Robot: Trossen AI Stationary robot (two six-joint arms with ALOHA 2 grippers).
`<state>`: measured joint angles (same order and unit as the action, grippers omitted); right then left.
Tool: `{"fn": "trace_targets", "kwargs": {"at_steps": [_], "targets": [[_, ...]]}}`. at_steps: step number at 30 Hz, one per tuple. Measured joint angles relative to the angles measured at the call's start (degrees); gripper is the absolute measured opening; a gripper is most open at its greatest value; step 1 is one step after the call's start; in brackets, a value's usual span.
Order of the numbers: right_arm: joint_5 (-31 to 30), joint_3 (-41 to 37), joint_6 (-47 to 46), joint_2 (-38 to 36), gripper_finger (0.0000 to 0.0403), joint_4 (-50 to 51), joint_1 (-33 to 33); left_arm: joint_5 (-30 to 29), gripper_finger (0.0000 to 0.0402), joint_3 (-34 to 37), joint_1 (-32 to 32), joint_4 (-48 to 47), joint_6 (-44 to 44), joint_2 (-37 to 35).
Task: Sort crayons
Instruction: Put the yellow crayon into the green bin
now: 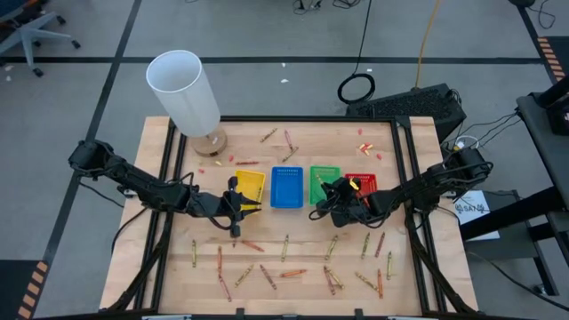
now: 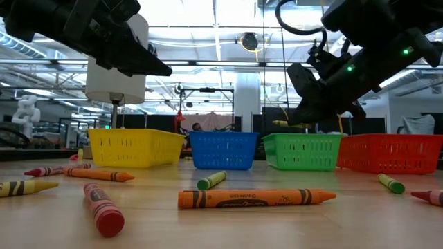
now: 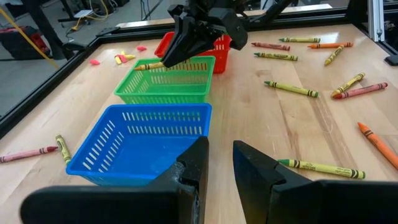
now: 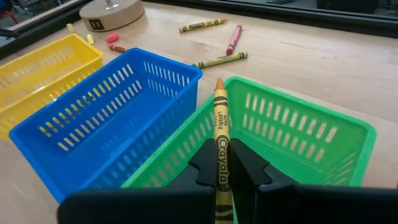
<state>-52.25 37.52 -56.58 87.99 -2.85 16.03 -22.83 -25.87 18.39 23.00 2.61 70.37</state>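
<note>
Four trays stand in a row at mid-table: yellow, blue, green and red. Several crayons lie flat on the near half of the table, and a few more lie behind the trays. My right gripper hangs over the green tray, shut on a yellow crayon. My left gripper hovers in front of the yellow tray, facing the blue tray. It is open by a narrow gap, with nothing between its fingers. My right gripper pinches the yellow crayon's wrapped shaft between its two fingers. The crayon lies along the fingers, and its tip sticks out forward. The fingers slant down toward the table's far left. The crayon is clear of the table, above the green tray's rim.
A white cylinder on a round wooden base stands at the far left corner. Small pink and yellow scraps lie at the far right. Black rails frame the wooden table.
</note>
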Motion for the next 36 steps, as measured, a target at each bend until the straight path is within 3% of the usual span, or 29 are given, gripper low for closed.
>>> {"fn": "trace_targets", "kwargs": {"at_steps": [5, 17, 24, 29, 36], "targets": [[2.61, 0.00, -1.26, 0.00, 0.0023, 0.12, -0.27, -0.02, 0.0074, 0.00, 0.00, 0.00, 0.04, 0.00], [6.27, 0.00, -1.09, -0.63, 0.0132, 0.35, -0.47, 0.00, 0.0074, 0.00, 0.02, -0.02, 2.42, 0.00], [6.35, 2.40, 10.80, -7.15, 0.0136, 0.02, 3.83, 0.00, 0.0074, 0.00, 0.28, -0.04, 5.09, 0.02], [11.25, 4.32, 18.21, -11.12, 0.0131, -0.02, 8.83, 0.00, 0.0074, -0.02, 1.56, 0.62, 6.54, 0.02], [13.57, 4.90, 13.91, -9.34, 0.0130, -0.66, 17.67, 0.04, 0.0074, -0.02, 4.43, 0.99, 6.11, 0.02]]}}
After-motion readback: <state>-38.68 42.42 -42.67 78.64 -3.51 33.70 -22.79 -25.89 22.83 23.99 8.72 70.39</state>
